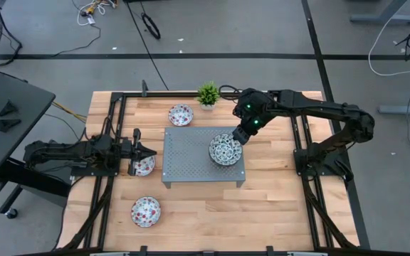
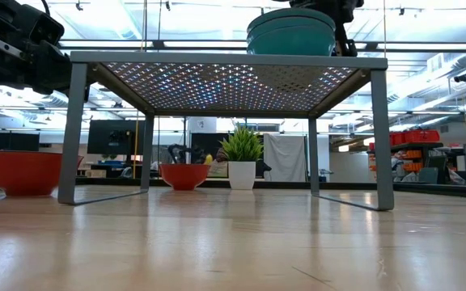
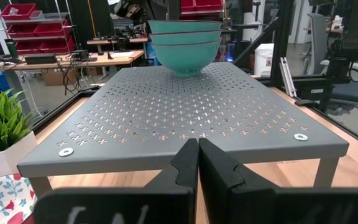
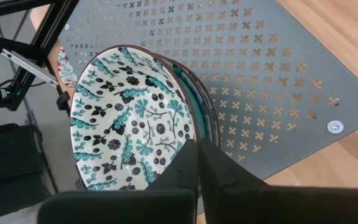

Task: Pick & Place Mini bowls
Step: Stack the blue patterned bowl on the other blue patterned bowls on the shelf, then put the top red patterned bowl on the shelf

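Note:
Three mini bowls with a dark blue-green pattern (image 1: 224, 149) stand nested on the grey perforated rack (image 1: 191, 167), toward its right side. They show teal from outside in the left wrist view (image 3: 184, 43). My right gripper (image 1: 239, 135) is shut and slants down over the top bowl's far-right rim (image 4: 185, 81). Red-spotted mini bowls rest on the wooden table at the far side (image 1: 181, 114), left of the rack (image 1: 142, 168) and near the front (image 1: 146, 211). My left gripper (image 1: 150, 151) is shut, level, just above the left one. My right gripper has its shut fingertips (image 4: 188, 163) right at the top bowl's rim (image 4: 178, 144), coming from above and from the table's far right. The fingers themselves hide the spot. I cannot tell whether they touch the bowl. The bowls sit level on the rack.
A small green potted plant (image 1: 208, 93) stands at the table's far edge, close behind my right arm. Black frame rails (image 1: 112, 135) run along the table's left and right sides. Bare wood lies in front of the rack (image 1: 219, 213).

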Motion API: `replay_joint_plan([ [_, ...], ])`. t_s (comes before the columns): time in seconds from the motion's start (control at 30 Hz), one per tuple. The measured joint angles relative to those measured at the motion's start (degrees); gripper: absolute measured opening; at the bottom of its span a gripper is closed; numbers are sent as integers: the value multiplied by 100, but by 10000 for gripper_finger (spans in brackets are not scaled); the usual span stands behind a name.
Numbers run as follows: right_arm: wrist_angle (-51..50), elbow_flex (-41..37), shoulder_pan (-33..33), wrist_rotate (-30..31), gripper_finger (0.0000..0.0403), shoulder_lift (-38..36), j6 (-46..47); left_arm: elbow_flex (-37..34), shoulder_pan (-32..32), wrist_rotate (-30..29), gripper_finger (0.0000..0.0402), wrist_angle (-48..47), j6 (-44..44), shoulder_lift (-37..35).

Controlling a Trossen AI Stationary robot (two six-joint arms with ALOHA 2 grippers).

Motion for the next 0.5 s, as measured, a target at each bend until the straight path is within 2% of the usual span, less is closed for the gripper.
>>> replay_joint_plan([
  [0.2, 21, -2, -2, 2, 11, 4, 31, -2, -1, 0, 18, 0, -2, 0],
  [0.5, 37, -2, -4, 4, 75, 4, 87, -2, 0, 0, 18, 0, -2, 0],
])
